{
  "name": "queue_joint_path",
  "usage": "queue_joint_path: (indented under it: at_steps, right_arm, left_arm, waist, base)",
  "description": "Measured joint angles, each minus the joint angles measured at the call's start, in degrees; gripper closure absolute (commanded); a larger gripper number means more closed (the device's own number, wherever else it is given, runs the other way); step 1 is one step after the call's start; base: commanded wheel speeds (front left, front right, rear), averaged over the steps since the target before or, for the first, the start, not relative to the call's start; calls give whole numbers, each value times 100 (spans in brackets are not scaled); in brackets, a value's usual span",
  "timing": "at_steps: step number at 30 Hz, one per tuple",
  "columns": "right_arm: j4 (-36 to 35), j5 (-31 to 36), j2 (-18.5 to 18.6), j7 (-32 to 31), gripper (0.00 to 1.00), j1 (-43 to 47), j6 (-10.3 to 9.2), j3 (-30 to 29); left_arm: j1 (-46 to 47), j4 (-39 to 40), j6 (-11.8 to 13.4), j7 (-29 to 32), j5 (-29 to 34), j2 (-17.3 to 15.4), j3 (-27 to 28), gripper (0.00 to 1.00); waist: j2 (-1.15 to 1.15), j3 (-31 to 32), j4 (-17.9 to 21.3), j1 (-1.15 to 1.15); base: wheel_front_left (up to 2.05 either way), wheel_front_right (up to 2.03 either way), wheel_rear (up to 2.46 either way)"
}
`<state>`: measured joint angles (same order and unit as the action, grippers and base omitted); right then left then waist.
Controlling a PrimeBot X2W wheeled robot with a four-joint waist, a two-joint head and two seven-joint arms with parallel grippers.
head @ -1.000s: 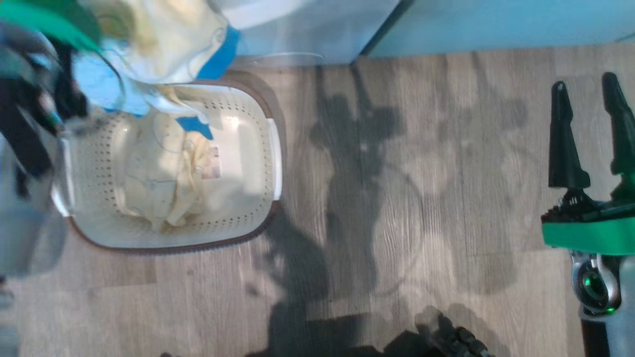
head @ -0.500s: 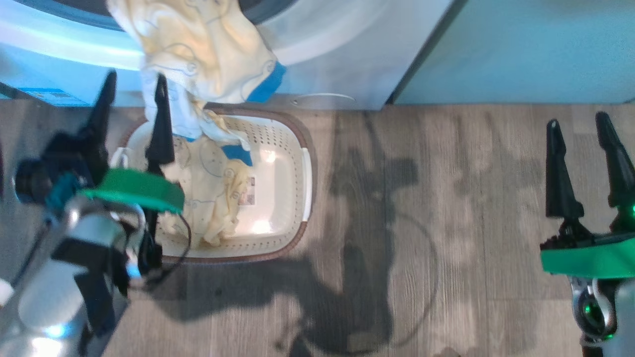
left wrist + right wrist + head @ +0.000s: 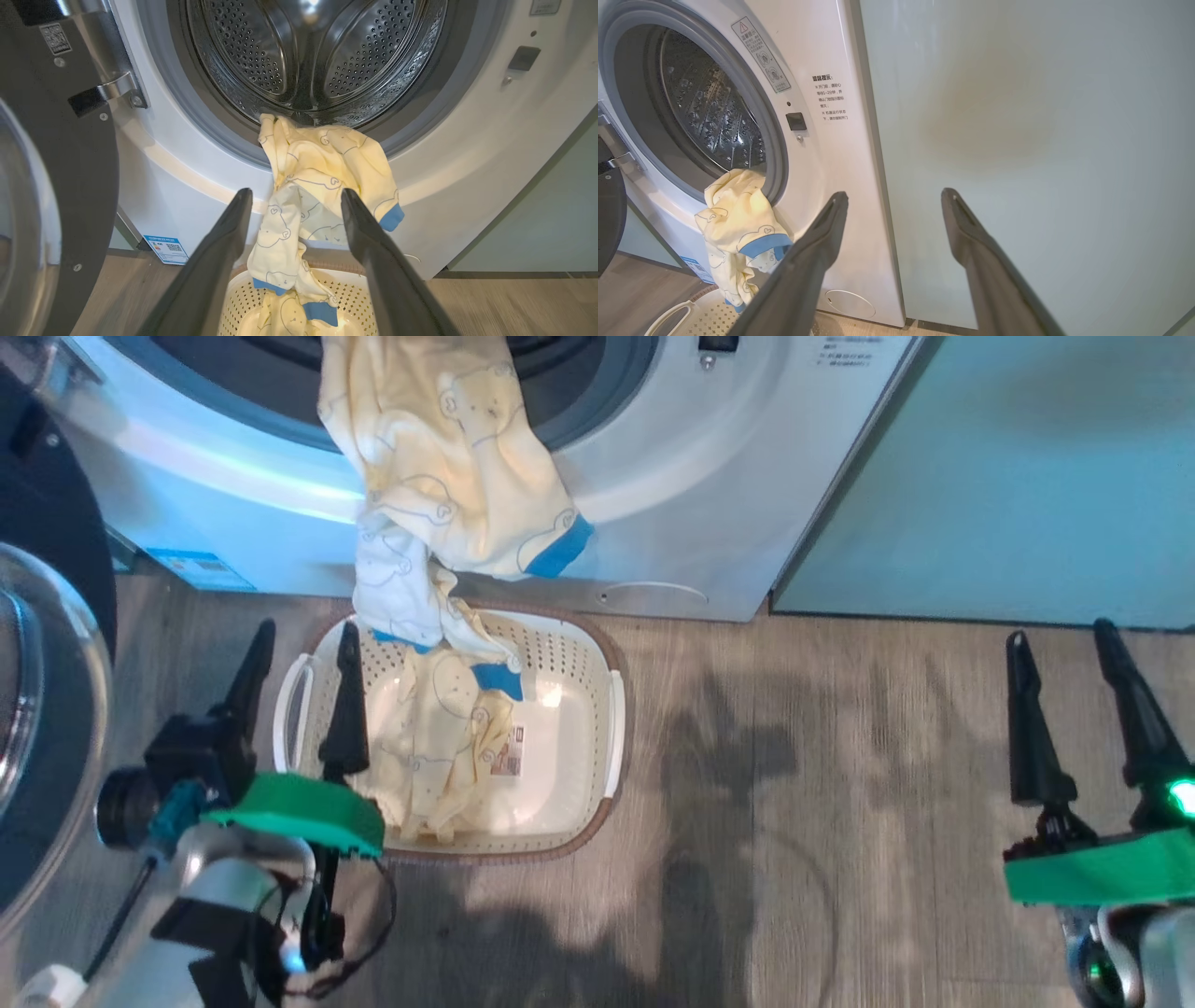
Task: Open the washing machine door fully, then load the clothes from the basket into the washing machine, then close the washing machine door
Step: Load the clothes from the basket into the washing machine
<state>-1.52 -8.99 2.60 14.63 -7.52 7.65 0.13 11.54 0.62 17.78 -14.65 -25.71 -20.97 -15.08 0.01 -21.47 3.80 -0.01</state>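
The washing machine (image 3: 709, 476) stands open, its steel drum (image 3: 308, 51) bare inside. The washing machine door (image 3: 56, 177) is swung out to the left. Pale yellow clothes (image 3: 448, 476) with blue trim hang from the drum's lip down the front into the basket (image 3: 569, 709), where more clothes (image 3: 439, 747) lie. My left gripper (image 3: 308, 627) stands open by the basket's left end, holding nothing. In the left wrist view my left gripper (image 3: 296, 192) frames the hanging clothes (image 3: 322, 168) from a distance. My right gripper (image 3: 1058, 635) is open over bare floor, far right.
A pale green cabinet panel (image 3: 1017, 140) adjoins the machine on the right. A blue QR sticker (image 3: 166, 247) and a round cap (image 3: 850, 303) sit low on the machine's front. The basket stands on wood floor (image 3: 840, 784) directly below the drum opening.
The head camera has tilted up, bringing more of the machine into view. My left arm has drawn back from the clothes, open. The right gripper keeps its place.
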Motion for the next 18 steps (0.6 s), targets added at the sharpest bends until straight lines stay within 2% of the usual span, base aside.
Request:
queue_joint_path:
  at_steps: [18]
  right_arm:
    - [85, -163, 0, -1, 0, 294, 0, 90]
  left_arm:
    - [-222, -136, -201, 0, 202, 174, 230, 0]
  waist:
    - [0, 397, 138, 1]
  base:
    - [0, 0, 0]
